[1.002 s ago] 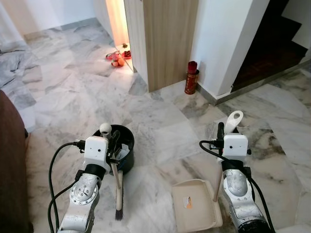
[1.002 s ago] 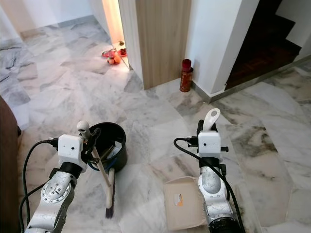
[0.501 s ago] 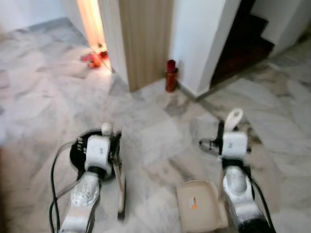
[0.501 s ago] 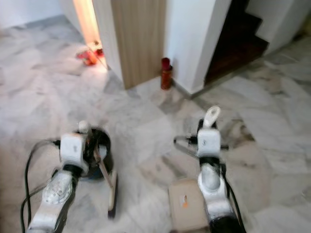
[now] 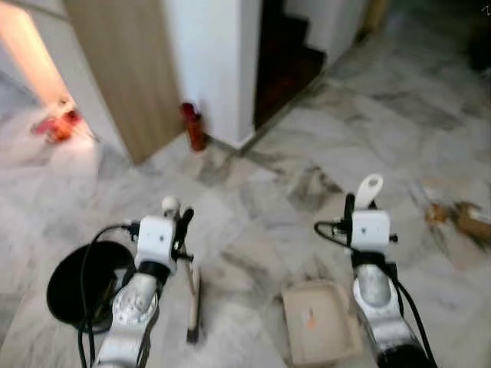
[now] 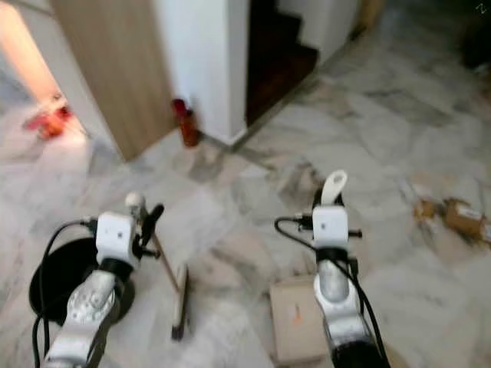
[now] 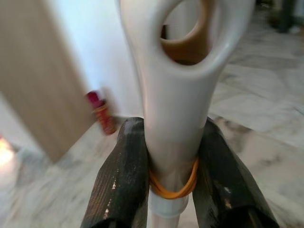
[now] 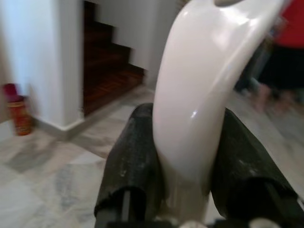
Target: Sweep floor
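My left gripper (image 5: 181, 224) is shut on the white handle (image 7: 180, 95) of a broom. The broom's head (image 5: 193, 308) rests on the marble floor (image 5: 253, 230) in front of me. My right gripper (image 5: 357, 205) is shut on the white upright handle (image 8: 204, 85) of a beige dustpan (image 5: 318, 322), which sits flat on the floor by my right arm. Brown scraps of litter (image 6: 453, 216) lie on the floor to the far right.
A black round bin (image 5: 77, 285) stands on the floor at my left. Ahead are a wooden panel (image 5: 123, 77), a white wall corner, a red canister (image 5: 193, 126) and dark stairs (image 5: 284, 57). A blurred person in red (image 8: 287, 28) stands beyond the dustpan handle.
The camera has swung to the right: the bin and doorway have slid left in the picture, and the litter on the right has come into view. Both grippers keep their hold.
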